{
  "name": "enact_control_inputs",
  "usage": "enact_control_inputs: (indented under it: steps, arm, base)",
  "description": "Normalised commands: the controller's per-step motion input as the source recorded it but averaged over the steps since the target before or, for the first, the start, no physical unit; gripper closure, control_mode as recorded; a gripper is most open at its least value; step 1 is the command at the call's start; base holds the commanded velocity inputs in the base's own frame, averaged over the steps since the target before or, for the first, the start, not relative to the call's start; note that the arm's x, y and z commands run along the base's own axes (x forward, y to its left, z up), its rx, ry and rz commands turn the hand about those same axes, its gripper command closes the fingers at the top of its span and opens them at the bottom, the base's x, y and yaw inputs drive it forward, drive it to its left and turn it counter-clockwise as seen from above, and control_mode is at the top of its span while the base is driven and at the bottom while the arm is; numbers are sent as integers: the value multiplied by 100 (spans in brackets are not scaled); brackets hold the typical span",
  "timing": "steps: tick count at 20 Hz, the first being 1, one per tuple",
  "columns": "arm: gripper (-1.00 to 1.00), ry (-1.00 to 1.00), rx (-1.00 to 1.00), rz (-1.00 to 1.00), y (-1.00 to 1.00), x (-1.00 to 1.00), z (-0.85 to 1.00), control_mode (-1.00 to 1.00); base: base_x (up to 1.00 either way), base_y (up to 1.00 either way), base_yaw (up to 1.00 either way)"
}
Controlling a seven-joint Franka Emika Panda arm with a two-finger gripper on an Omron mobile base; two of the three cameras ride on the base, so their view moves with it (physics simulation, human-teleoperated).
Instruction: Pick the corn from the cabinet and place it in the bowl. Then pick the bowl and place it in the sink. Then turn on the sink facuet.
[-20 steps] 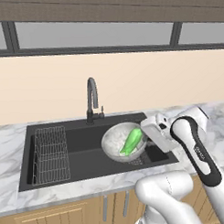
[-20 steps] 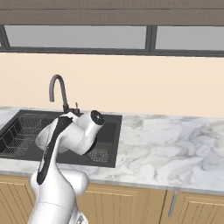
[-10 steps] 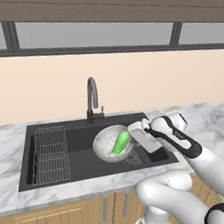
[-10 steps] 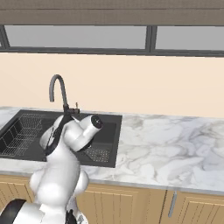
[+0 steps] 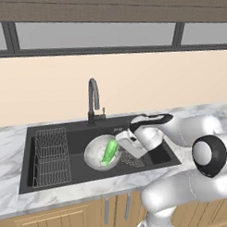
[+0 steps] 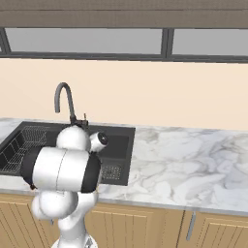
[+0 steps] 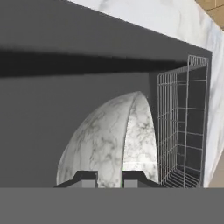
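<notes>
Nearest, wooden base cupboards under a marbled counter; set into that counter, the matte black sink, wide and rectangular; inside it at the left, a wire rack standing against the left wall; toward the middle of the basin, the grey-white marbled bowl resting low in the sink, tilted a little; lying inside the bowl, the bright green corn, slanted with one end raised toward the bowl's right rim; just right of the bowl, the gripper reaching down from the white arm, its two dark finger tips drawn close together on the bowl's right rim, one tip on each face of the thin wall, so clamped on the bowl; seen along the hand, the marbled wall of the bowl rising directly ahead of the tips, with the rack to its right and the dark sink wall beyond; on the sink floor right of the bowl, a square mesh drain, partly under the hand; at the far rim of the sink, the dark gooseneck sink facuet, upright, spout arching forward over the basin, small lever at its right side; farthest, a plain cream wall below a band of windows.
</notes>
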Motion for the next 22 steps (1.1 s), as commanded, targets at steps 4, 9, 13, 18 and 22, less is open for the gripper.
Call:
enact_control_inputs:
  steps: [4, 9, 13, 18, 22]
  arm:
    - [100, 2, 0, 10, 22, 66, -49, -100]
    - [100, 1, 0, 8, 12, 58, -45, -100]
    - [100, 0, 0, 7, 11, 16, -52, -100]
    - [100, 0, 0, 7, 2, 0, -50, -100]
    - [100, -1, 0, 6, 0, 0, -48, -100]
  base:
    - [0, 0, 0]
    - [0, 0, 0]
    - [0, 0, 0]
    - [0, 0, 0]
    - [0, 0, 0]
